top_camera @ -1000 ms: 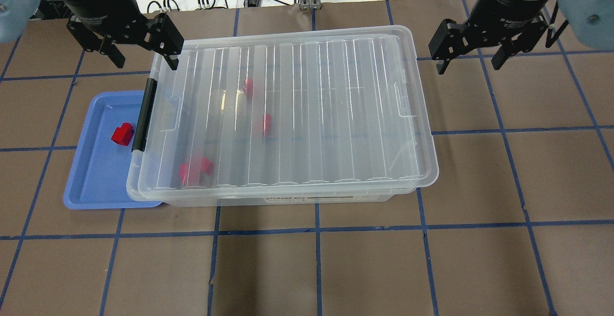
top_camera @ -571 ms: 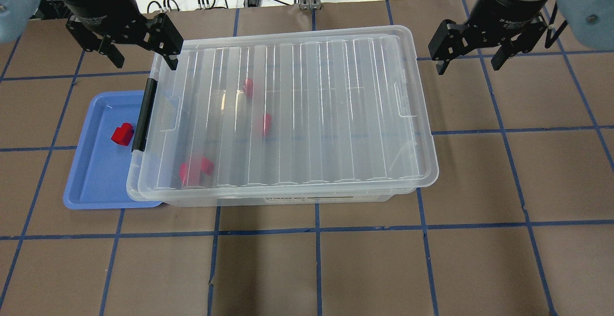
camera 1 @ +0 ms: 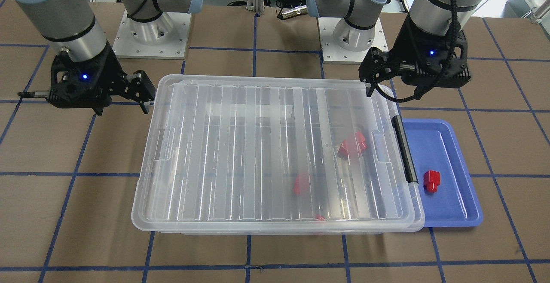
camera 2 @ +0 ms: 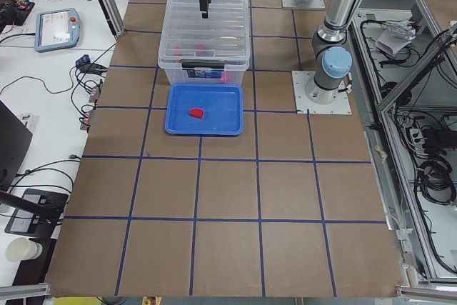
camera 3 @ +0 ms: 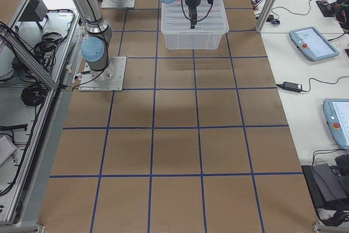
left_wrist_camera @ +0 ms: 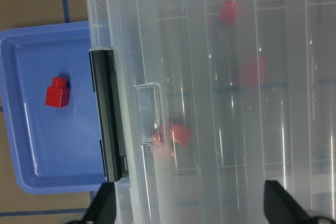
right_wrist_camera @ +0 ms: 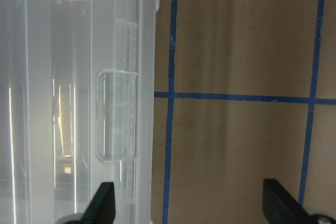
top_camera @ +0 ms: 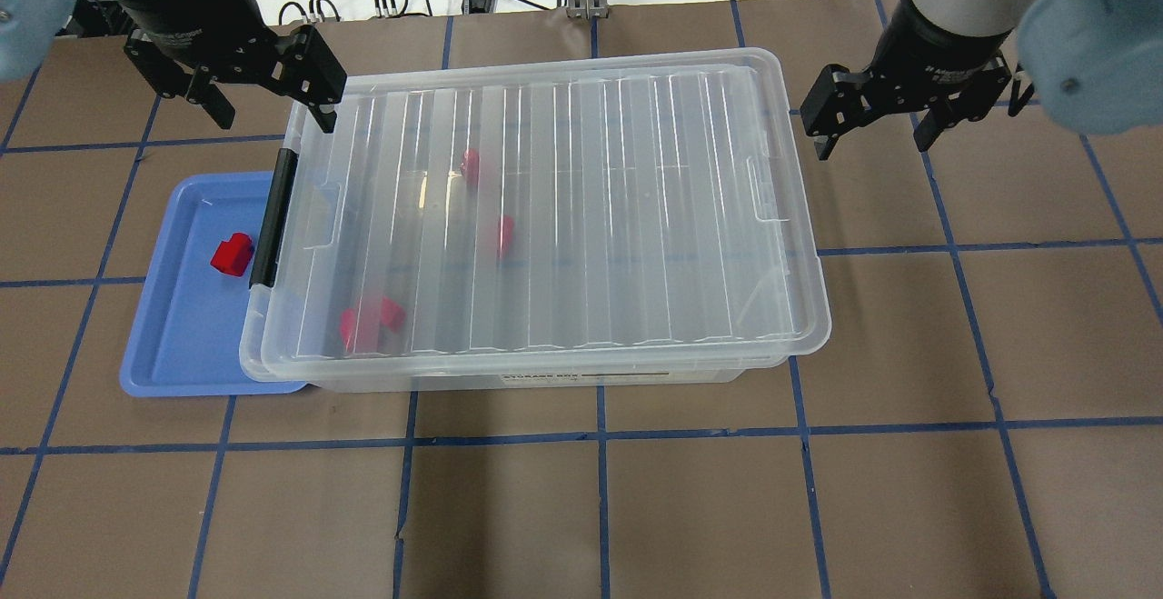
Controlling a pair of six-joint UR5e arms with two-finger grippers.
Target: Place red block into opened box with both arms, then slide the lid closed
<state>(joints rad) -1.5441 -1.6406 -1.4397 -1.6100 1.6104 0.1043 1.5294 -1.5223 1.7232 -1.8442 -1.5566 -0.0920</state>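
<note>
Right gripper (top_camera: pixel 872 140) has come nearer and slightly left, toward the right end of the box (top_camera: pixel 545 379). It is wide and empty, over bare bench (top_camera: pixel 636 508) just beside that end. Left gripper (top_camera: pixel 273 117), unmoved, is also wide and empty, above the far left corner of the lid (top_camera: pixel 591 199). The lid covers nearly all the box, leaving the black bar (top_camera: pixel 273 217) exposed at the left. One red block (top_camera: pixel 232 254) lies in the blue tray (top_camera: pixel 182 344) left of the box. Other red blocks (top_camera: pixel 371 322) show through the lid.

Is a brown table (top_camera: pixel 636 508) taped in blue squares; carries the box (top_camera: pixel 454 379) centrally, with a blue tray (top_camera: pixel 173 335) just beside it at 9 o'clock, seen from overhead.
</note>
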